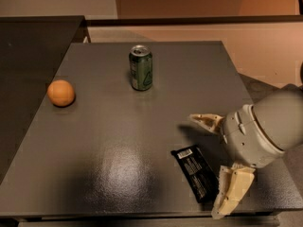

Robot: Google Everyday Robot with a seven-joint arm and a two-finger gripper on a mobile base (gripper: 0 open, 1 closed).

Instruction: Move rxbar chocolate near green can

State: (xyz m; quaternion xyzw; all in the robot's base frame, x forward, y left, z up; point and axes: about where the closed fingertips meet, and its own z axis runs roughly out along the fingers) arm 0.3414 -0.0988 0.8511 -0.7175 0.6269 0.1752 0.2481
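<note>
The rxbar chocolate (196,171) is a flat black wrapper bar with white lettering, lying on the dark grey table (113,141) near its front right edge. The green can (140,67) stands upright at the table's far middle, well apart from the bar. My gripper (211,167) is open, hovering over the bar's right side. One pale finger (206,121) points left above the bar's far end; the other finger (231,191) hangs by its near end. The bar lies between them, not held.
A round orange fruit (61,92) sits at the table's left side. A darker counter (33,46) adjoins the table on the left. The table's front edge runs just below the bar and the gripper.
</note>
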